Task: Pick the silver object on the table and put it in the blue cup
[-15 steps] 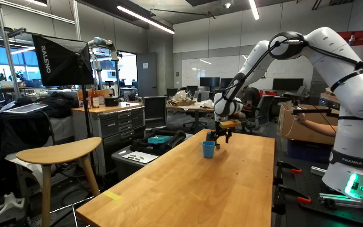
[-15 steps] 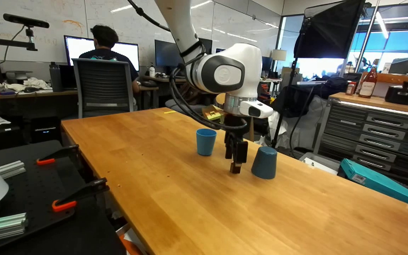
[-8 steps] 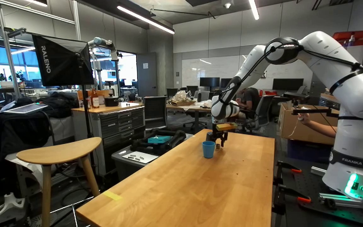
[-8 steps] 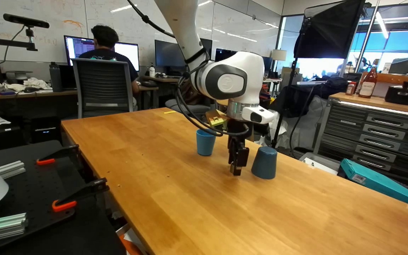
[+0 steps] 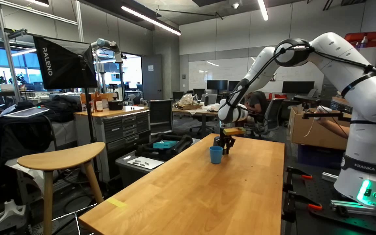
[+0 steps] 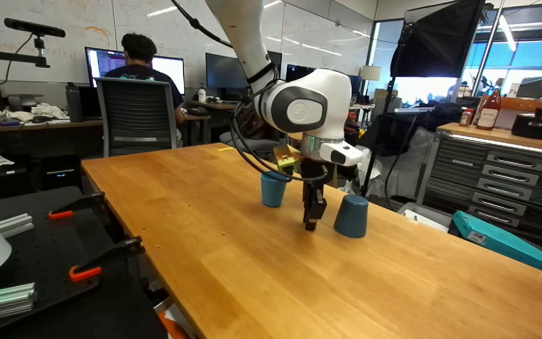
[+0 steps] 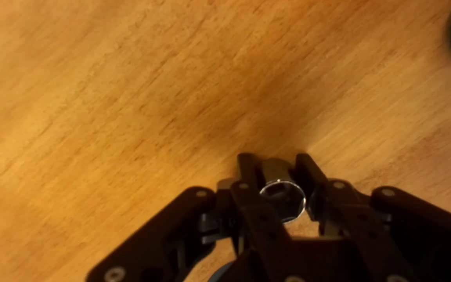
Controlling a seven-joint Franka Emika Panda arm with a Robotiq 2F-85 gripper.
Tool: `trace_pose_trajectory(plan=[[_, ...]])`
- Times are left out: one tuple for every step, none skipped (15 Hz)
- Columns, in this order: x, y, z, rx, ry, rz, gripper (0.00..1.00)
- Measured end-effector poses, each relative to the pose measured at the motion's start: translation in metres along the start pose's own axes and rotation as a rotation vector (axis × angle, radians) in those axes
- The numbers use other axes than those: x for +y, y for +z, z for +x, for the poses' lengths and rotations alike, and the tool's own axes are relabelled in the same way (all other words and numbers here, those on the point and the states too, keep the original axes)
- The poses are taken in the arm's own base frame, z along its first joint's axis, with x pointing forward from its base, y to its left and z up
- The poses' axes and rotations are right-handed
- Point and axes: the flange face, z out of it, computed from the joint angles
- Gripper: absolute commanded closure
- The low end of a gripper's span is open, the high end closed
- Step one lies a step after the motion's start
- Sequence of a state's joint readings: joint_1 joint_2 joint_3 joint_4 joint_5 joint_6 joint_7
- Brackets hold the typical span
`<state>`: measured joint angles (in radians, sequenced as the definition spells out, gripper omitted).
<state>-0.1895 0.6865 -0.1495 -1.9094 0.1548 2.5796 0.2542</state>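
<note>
The pincer [image 7: 275, 162] stands narrow, seemingly pressing both sides of the silver object [image 7: 277, 175], a short hollow piece held mouth up, at or barely above the desk [image 6: 261, 254]; which of the two I cannot tell. The step now wants a steady squeeze and a straight rise, clear of the upturned darker cup [image 6: 351, 217] near by. Farther off stands the upright blue cup [image 6: 272, 194], so I'd pass above its rim, centre over its mouth, and release low.

Table [image 5: 204, 186] in both exterior views; wrist view downward
</note>
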Motion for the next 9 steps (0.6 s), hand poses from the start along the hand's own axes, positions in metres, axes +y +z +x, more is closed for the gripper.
trace_pose_trajectory(plan=[[0.001, -0.001, 0.0, 0.0, 0.001, 0.0, 0.91], [0.0, -0.003, 0.001, -0.001, -0.001, 0.001, 0.91], [-0.001, -0.007, 0.0, -0.002, -0.004, 0.004, 0.91], [-0.003, -0.013, -0.001, -0.007, -0.013, 0.008, 0.91], [-0.005, -0.023, -0.003, -0.014, -0.027, 0.013, 0.91], [-0.008, -0.035, -0.006, -0.02, -0.045, 0.021, 0.91], [-0.012, -0.05, -0.01, -0.027, -0.066, 0.031, 0.91], [-0.016, -0.066, -0.016, -0.035, -0.086, 0.041, 0.91], [-0.019, -0.081, -0.024, -0.045, -0.105, 0.05, 0.91]])
